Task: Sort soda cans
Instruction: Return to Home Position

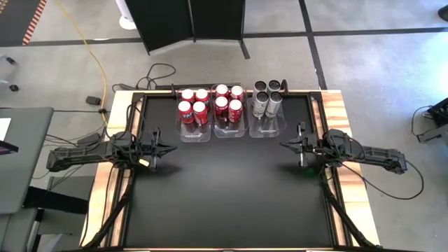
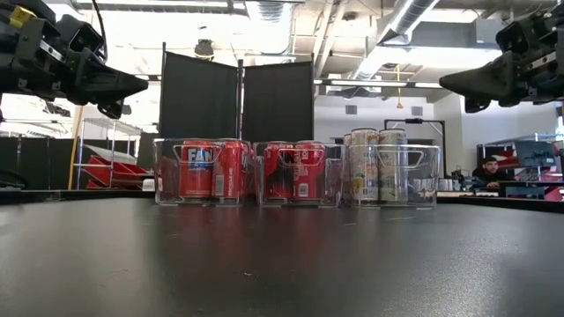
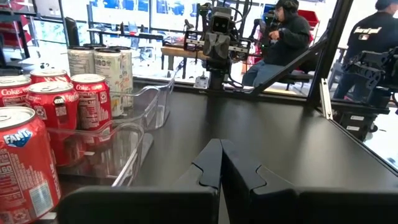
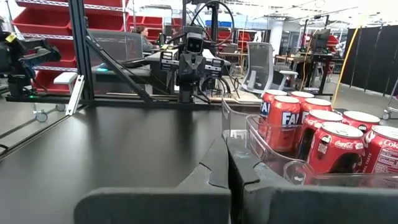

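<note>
Closest to the lens were the two dark fingers of your left gripper (image 3: 220, 152), pressed tip to tip with nothing held between them, and your right gripper (image 4: 225, 152) looked the same: closed and empty. From above, you had the left gripper hanging near the left edge of the black table (image 1: 231, 203) and the right gripper near the right edge. They were well apart, tips pointing at each other across the table, and both were raised clear of the surface in the low view. The soda cans (image 1: 222, 103) all stood upright in three clear bins set side by side along the table's back edge, about midway along it. The left bin (image 1: 195, 134) held four red cans (image 1: 185, 108) with silver tops, packed two by two; the one facing the low camera carried Fanta lettering on its red side. The middle bin (image 1: 229, 131) held four more red cans, also two by two, and white Coke script showed on several in the wrist views. The right bin (image 1: 267, 128) held four silver-grey cans (image 1: 260, 103), taller and slimmer than the red ones, with pale sides, faint print and tops that looked dark from above.
</note>
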